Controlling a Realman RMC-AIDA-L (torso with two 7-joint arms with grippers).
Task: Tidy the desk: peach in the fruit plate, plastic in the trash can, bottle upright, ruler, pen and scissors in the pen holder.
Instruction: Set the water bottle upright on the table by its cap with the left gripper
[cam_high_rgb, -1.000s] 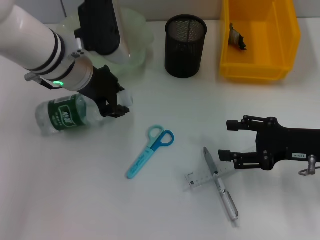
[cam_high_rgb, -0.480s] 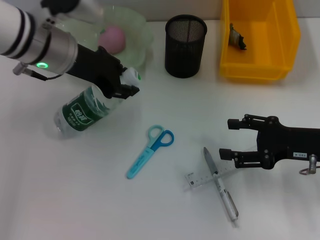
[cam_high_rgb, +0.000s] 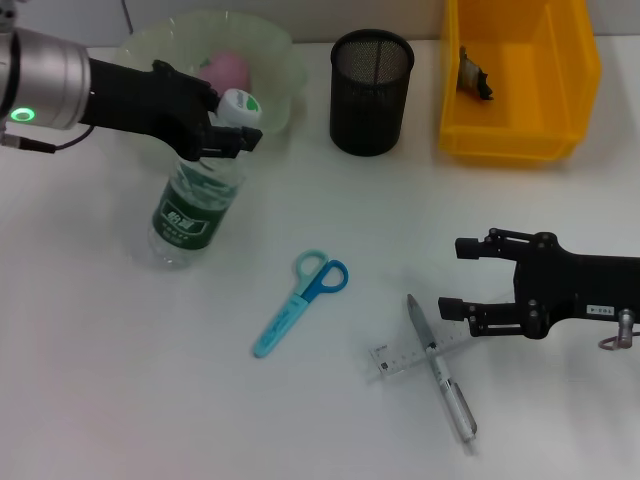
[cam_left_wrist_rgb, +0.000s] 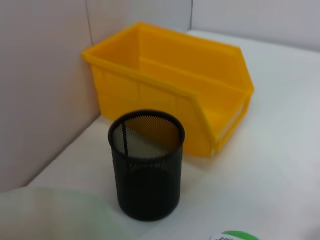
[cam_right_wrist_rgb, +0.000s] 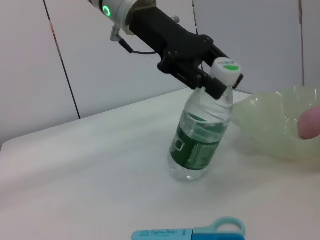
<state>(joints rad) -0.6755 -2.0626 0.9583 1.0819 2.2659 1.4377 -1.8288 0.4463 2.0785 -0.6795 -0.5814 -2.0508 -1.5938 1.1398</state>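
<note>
My left gripper (cam_high_rgb: 222, 133) is clamped on the neck of the clear plastic water bottle with the green label (cam_high_rgb: 188, 205), just under its white cap. A second ago that bottle lay on its side; now it is tipped nearly upright, base on the white desk (cam_high_rgb: 120, 380) just beside the pale green fruit plate (cam_high_rgb: 275, 60), so I judge the standing-up step almost finished. My right gripper (cam_high_rgb: 458, 277) hovers with its fingers apart near the clear ruler (cam_high_rgb: 395, 358) and silver pen (cam_high_rgb: 445, 375), unmoved. The blue scissors (cam_high_rgb: 300, 301) lie between. The pink peach (cam_high_rgb: 226, 70) sits in the plate, crumpled plastic (cam_high_rgb: 474, 75) in the yellow bin (cam_high_rgb: 580, 90), and the black mesh pen holder (cam_high_rgb: 371, 90) looks empty.
</note>
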